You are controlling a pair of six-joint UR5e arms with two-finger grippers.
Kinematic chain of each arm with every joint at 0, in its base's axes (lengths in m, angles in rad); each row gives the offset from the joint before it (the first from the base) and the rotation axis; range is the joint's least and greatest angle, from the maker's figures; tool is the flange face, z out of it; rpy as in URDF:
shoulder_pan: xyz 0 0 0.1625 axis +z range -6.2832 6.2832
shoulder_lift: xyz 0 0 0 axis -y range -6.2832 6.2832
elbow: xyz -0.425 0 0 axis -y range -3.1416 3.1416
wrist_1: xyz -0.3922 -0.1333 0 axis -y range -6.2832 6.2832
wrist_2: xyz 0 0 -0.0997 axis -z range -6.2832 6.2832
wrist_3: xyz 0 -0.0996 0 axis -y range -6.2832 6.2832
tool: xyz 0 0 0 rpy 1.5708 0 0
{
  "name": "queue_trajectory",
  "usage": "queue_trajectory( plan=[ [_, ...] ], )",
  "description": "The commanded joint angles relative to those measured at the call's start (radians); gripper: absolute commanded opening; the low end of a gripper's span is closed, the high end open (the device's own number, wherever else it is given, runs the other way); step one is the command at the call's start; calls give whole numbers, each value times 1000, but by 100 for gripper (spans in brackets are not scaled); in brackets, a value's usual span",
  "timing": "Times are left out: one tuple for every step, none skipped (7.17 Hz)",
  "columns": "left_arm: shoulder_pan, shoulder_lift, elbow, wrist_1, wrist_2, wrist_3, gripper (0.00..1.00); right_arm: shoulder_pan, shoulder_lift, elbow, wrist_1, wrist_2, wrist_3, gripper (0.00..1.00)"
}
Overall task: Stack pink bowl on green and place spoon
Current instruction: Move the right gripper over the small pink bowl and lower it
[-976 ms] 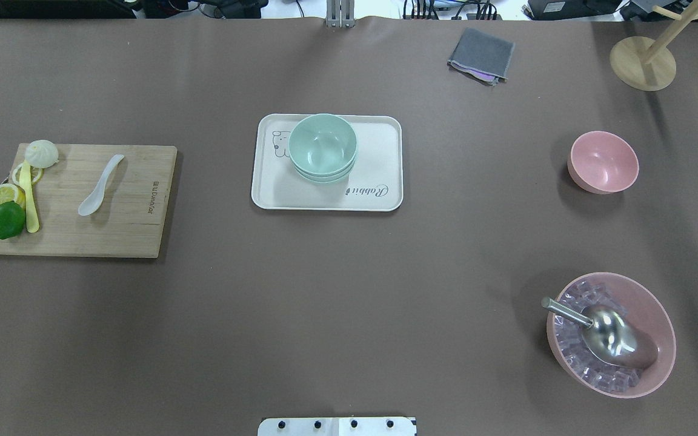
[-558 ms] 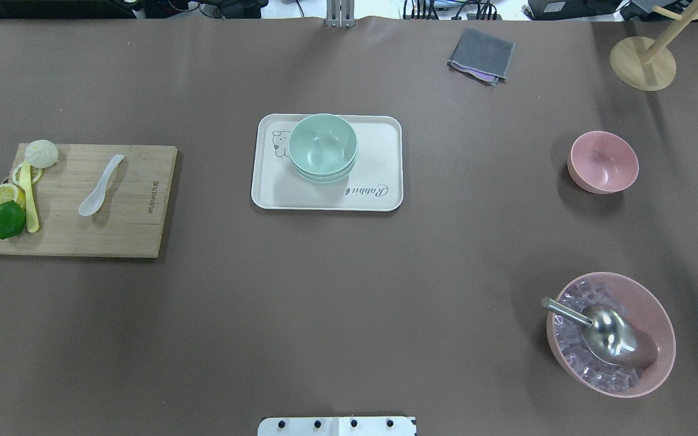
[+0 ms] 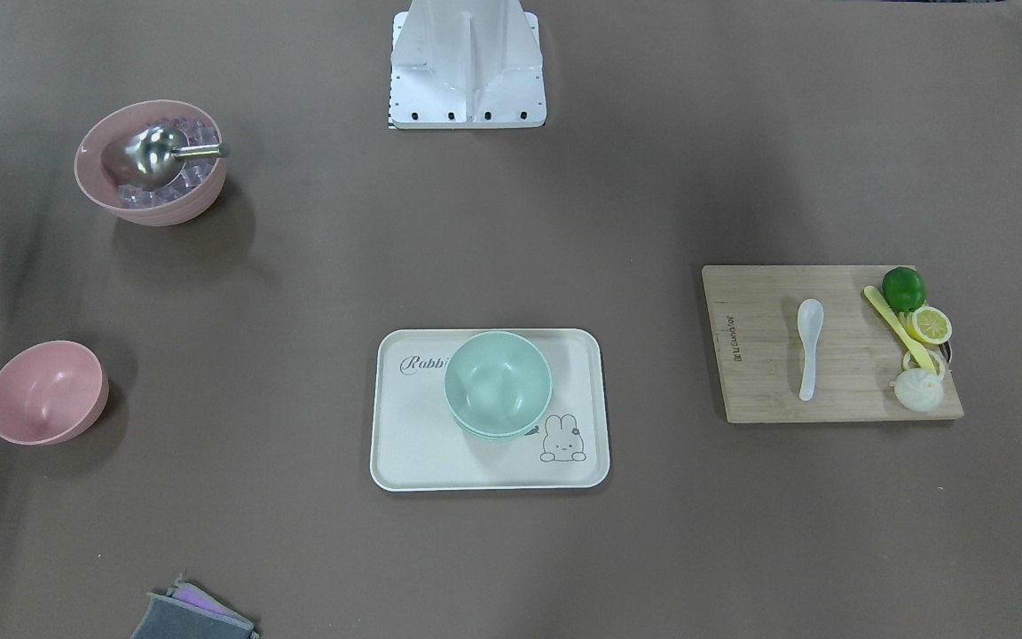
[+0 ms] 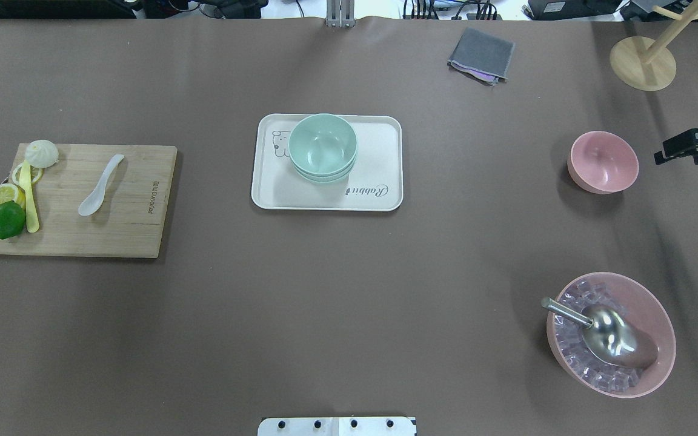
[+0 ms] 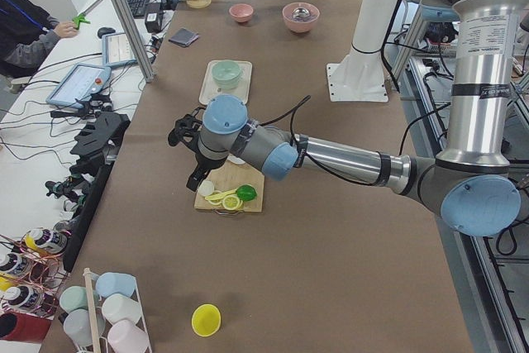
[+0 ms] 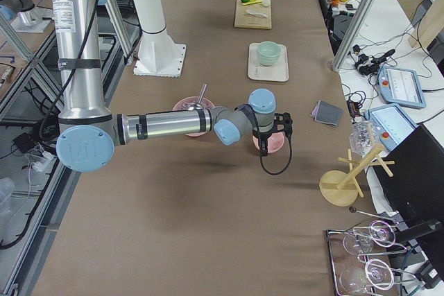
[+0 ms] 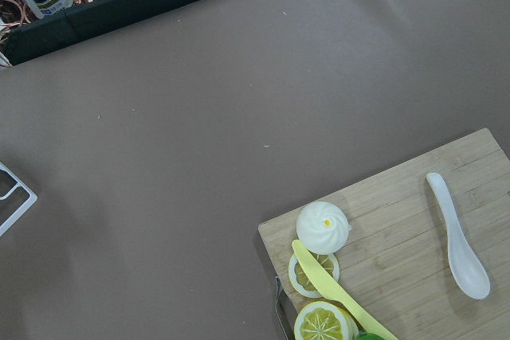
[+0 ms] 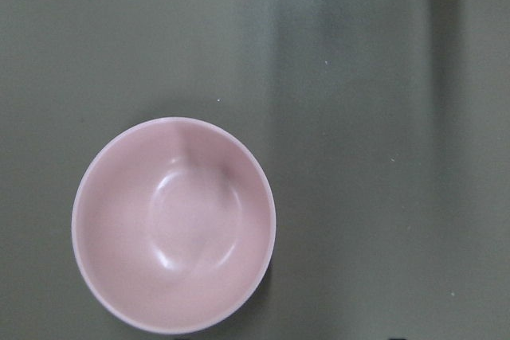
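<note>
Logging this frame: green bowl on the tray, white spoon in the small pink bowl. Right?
No: the white spoon lies on the cutting board, as the overhead exterior view shows. The small pink bowl is empty; the green bowl is on the tray.

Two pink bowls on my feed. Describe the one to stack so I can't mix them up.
From the white tray with the green bowls at the centre, look toward the robot's right. The small pink bowl stands alone there, upright and empty; the other pink bowl, nearer the robot, is larger and holds ice cubes and a metal scoop.
</note>
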Motion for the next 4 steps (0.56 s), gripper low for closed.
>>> queue_trajectory(
  plan=[
    [0,0,-1,-1,0,0,98,-64,53,-104,112,-63,104,75],
    [0,0,-1,-1,0,2,98,-74,55,-109,112,-64,104,67],
    [0,0,-1,-1,0,0,98,-80,55,-110,112,-70,106,64],
    [0,0,-1,-1,0,2,98,-81,55,-123,114,-70,104,64]
  ],
)
